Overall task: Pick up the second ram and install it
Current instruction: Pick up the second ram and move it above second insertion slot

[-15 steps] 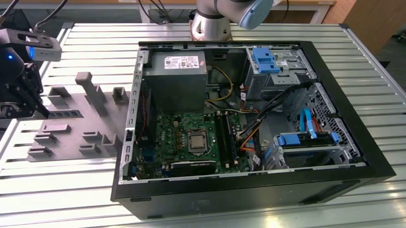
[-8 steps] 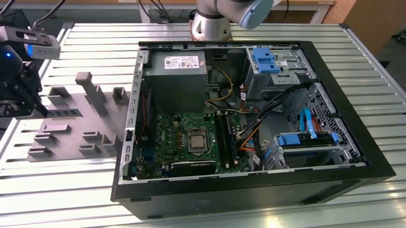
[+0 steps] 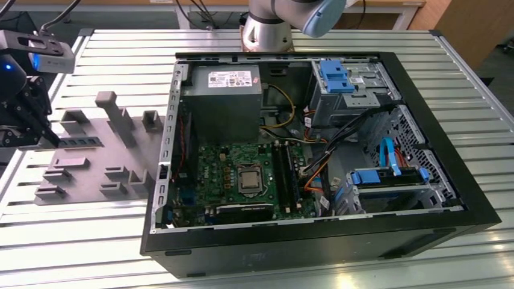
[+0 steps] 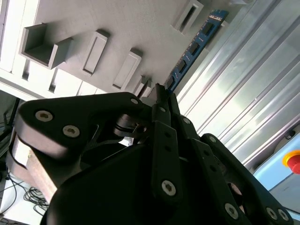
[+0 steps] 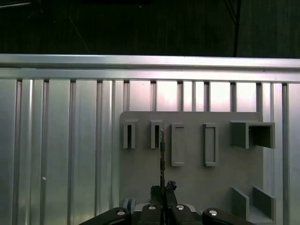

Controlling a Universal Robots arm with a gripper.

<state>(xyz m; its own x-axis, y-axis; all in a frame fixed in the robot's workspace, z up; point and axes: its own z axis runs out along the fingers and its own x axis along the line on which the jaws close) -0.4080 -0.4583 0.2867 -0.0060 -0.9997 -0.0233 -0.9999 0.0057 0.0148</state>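
- Nearest us, the black computer case [image 3: 321, 238] lies open on the ribbed aluminium table [image 3: 88, 241]. Its green motherboard [image 3: 229, 165] is bare, with the grey power-supply box [image 3: 221, 102] at its far end.
- At the exterior view's left, right up against the case wall, sits a matt grey holder tray [image 3: 96, 174] with upright posts and rectangular pockets.
- On it we see the second ram [image 3: 82, 142], blue with black chips. In both wrist views this slim stick [image 4: 197, 44] [image 5: 161, 154] stands on edge, with pockets just beside it.
- The gripper [image 3: 48, 138] [image 4: 161, 91] [image 5: 163, 188] has its jaws clenched on one end of the stick.
- Bare slats lie open around the tray.
- Farthest stands the arm's base [image 3: 269, 27].
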